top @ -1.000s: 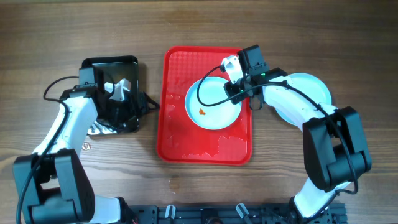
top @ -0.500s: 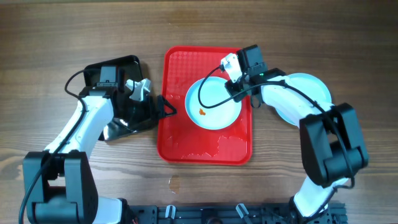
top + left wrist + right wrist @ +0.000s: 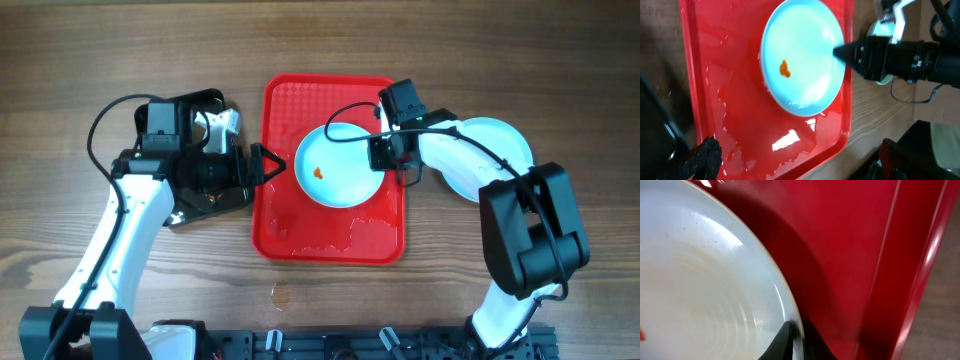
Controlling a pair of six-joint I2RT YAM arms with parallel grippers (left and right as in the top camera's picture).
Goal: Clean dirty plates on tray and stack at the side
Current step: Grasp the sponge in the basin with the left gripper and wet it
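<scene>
Clamping done: right gripper (image 3: 383, 150) has been shut on the rim of the plate (image 3: 340, 172), which sits on the tray (image 3: 285, 228), nudged left. Left gripper (image 3: 267, 165), jaws wide, has been swung over from the black tray (image 3: 190, 104). The speck (image 3: 318, 172) is likely to be wiped next.

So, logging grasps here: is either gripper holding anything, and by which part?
The right gripper pinches the plate by its rim; the left gripper is open and empty.

It looks like a robotics lab bench. Two white-and-black robot arms, one on the left (image 3: 125, 225) and one on the right (image 3: 455, 155), rise from a black mounting rail (image 3: 330, 342) at the edge of a wooden table (image 3: 100, 50). Loose cables (image 3: 97, 122) loop off them, above a red tray (image 3: 285, 225) holding a plate (image 3: 345, 180).
</scene>
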